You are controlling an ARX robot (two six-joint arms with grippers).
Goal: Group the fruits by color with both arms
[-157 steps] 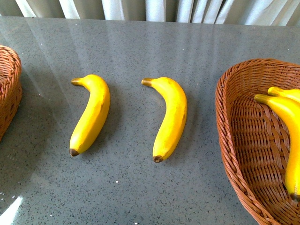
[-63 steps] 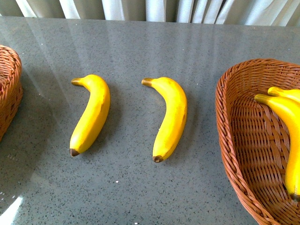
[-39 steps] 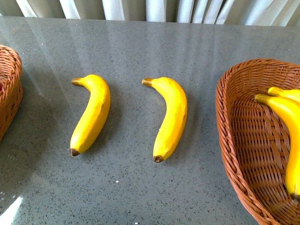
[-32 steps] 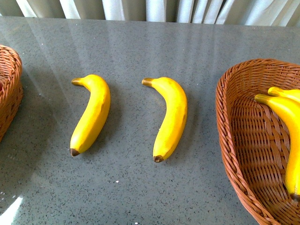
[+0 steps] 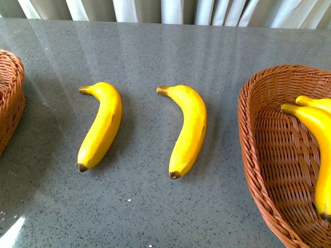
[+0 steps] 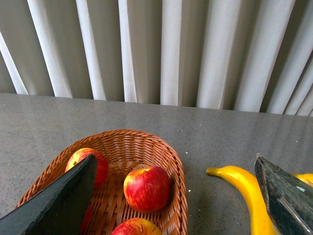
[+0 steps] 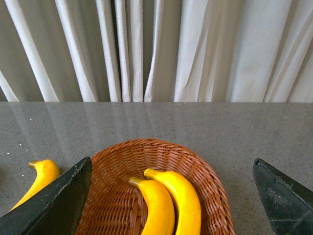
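1. Two bananas lie on the grey table [image 5: 155,217], side by side but apart: the left banana [image 5: 101,126] and the middle banana [image 5: 189,129]. Their brown stems point to the far side of the table.
2. The banana basket [image 5: 249,134] sits at the right side of the table. Two more bananas lie in it, close together: the near basket banana [image 5: 321,150] and the far basket banana [image 5: 315,102].
3. The apple basket [image 5: 11,98] sits at the left edge of the table, well apart from the left banana.
4. The left wrist view shows four red apples in the apple basket: the middle apple [image 6: 146,188], the half-hidden apple [image 6: 101,166] behind a black finger [image 6: 54,205], the low apple [image 6: 137,227] at the picture's edge, and a sliver of another beside the same finger.
5. The left gripper [image 6: 174,159] is by the apple basket. Its jaws are spread wide and hold nothing.
6. The right gripper [image 7: 171,160] is by the banana basket. Its jaws are spread wide too, with nothing between them.
7. A white curtain [image 7: 146,49] hangs behind the table.
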